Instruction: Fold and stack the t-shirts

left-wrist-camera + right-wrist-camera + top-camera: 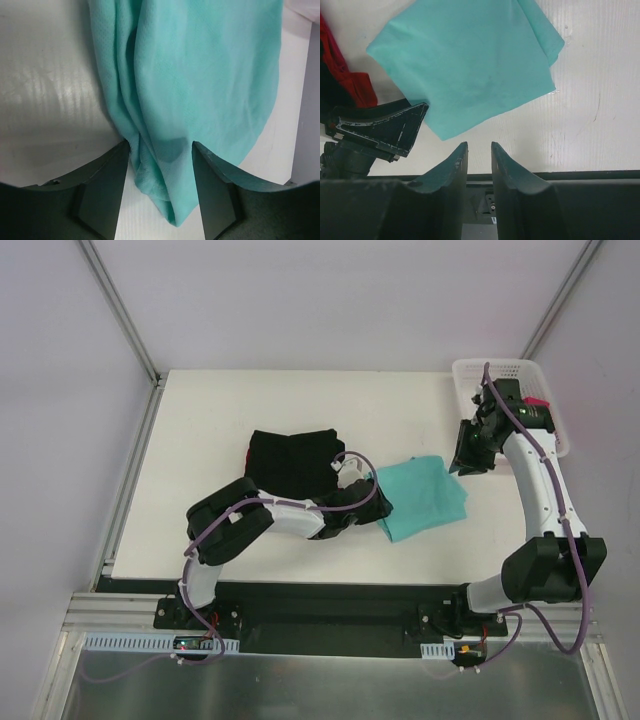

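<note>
The teal-green t-shirt (425,495) lies folded on the white table, right of centre. My left gripper (375,502) is at its left edge. In the left wrist view the jaws (160,150) are open and straddle a bunched corner of the teal shirt (200,75), which lies on the table. The black t-shirt (295,460) lies folded at centre, with the red t-shirt (249,455) peeking out under its left edge. A bit of the magenta-pink t-shirt (537,400) shows in the basket. My right gripper (465,462) hovers right of the teal shirt (470,65), its jaws (478,147) narrowly apart and empty.
The white lattice basket (500,365) stands at the table's back right corner, beside my right arm. In the right wrist view the left gripper's body (380,130) sits by the teal shirt's corner, with the red cloth (350,80) behind it.
</note>
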Tool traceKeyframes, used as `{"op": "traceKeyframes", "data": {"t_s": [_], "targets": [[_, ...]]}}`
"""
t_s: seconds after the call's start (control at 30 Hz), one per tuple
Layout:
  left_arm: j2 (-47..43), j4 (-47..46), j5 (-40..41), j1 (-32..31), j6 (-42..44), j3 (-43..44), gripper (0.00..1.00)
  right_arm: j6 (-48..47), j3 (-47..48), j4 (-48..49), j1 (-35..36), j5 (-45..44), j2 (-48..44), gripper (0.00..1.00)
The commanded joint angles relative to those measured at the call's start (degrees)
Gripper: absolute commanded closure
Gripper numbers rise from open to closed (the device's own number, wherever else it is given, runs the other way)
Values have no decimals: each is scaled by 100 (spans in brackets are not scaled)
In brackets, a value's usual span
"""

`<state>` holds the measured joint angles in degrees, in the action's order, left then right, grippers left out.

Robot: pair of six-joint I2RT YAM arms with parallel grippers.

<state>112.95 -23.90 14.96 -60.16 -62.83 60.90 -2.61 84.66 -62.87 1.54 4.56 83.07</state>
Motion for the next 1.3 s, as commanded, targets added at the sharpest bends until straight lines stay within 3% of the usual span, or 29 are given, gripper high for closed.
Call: {"op": "traceKeyframes", "data": {"t_s": [0.0,0.17,0.27,0.4,0.53,0.6,0.83,0.97,1.27], "targets": [[262,-238,7,4,-238,229,47,-64,15,-173,-137,-51,-291,71],[386,-291,7,4,-362,247,50,-47,-265,2,-452,-359,-318,71],[351,-299,7,4,-353,176,50,242,-599,336,-908,114,-256,63],[176,-282,33,4,-292,71,50,743,-1091,916,-1200,966,-238,64],[17,-238,51,13,-230,-17,50,911,-1619,1539,-1393,951,-256,62],[-62,-238,25,13,-230,-26,50,929,-1812,1742,-1516,942,-265,57],[-168,-238,-11,4,-177,-70,50,789,-1673,2015,-1947,845,69,50],[-194,-264,-55,13,-177,-114,49,727,-1541,2217,-2236,1073,402,40],[-317,-414,-125,22,-142,-272,48,824,-1049,2534,-2492,1557,1282,40]]}}
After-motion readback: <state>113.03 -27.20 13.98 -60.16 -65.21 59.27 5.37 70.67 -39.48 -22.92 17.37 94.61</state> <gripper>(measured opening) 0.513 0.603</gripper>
